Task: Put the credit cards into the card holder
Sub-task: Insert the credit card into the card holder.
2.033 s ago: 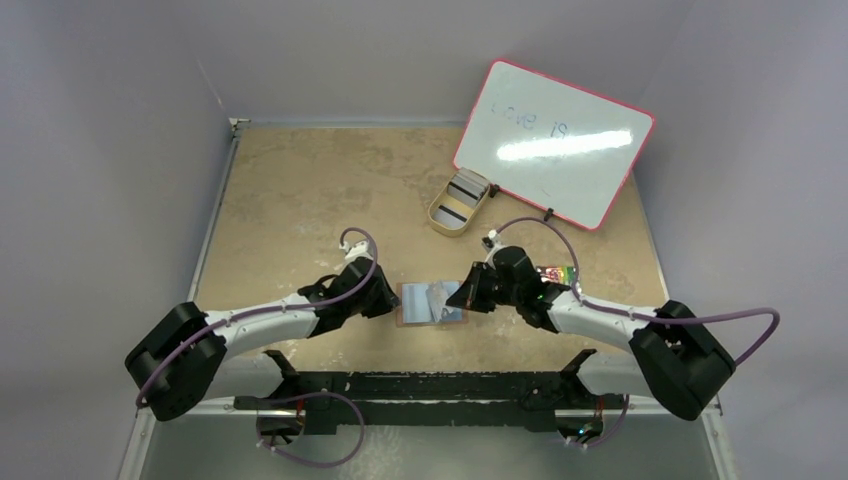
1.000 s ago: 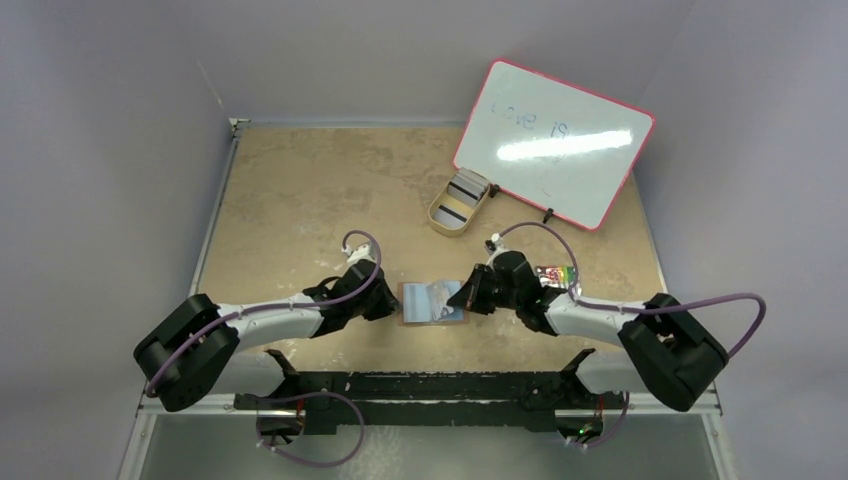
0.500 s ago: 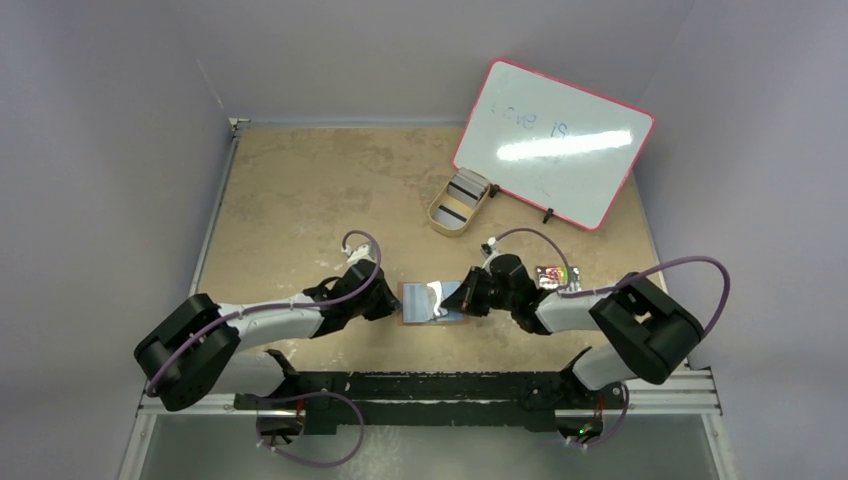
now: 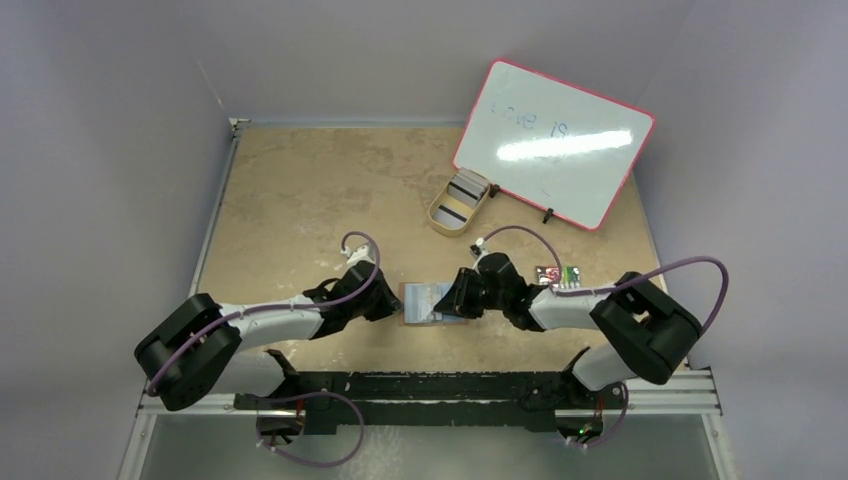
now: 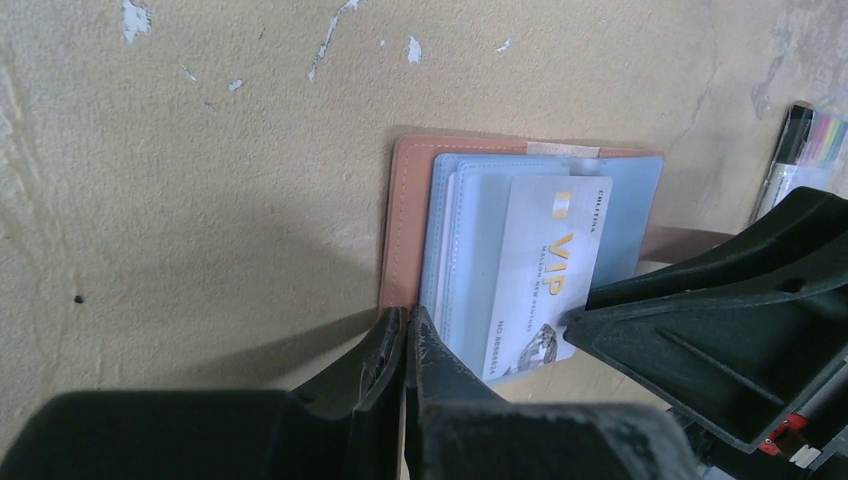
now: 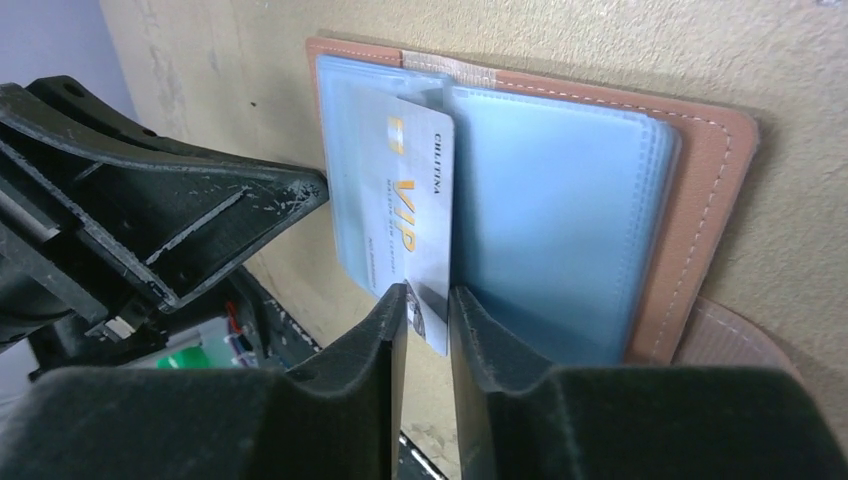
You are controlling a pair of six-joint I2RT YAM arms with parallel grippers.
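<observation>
The reddish-brown card holder (image 4: 412, 303) lies open on the table between my grippers, its light blue sleeves showing (image 5: 405, 230) (image 6: 700, 200). A whitish "VIP" credit card (image 5: 545, 270) (image 6: 415, 210) sits partly inside a sleeve, its lower end sticking out. My left gripper (image 4: 392, 305) (image 5: 405, 320) is shut, its tips at the holder's left edge. My right gripper (image 4: 452, 300) (image 6: 428, 295) is narrowly open just over the card's protruding corner. More credit cards (image 4: 462, 190) lie in the tan tray.
The tan oval tray (image 4: 440, 217) stands at the back beside a pink-framed whiteboard (image 4: 555, 140). A pack of coloured markers (image 4: 555, 273) (image 5: 800, 150) lies right of the right gripper. The holder's snap tab (image 6: 730, 340) pokes out on its right side.
My right gripper has moved left over the holder, and the card it carried now sits partly in a sleeve. My left gripper has stayed at the holder's left edge.
</observation>
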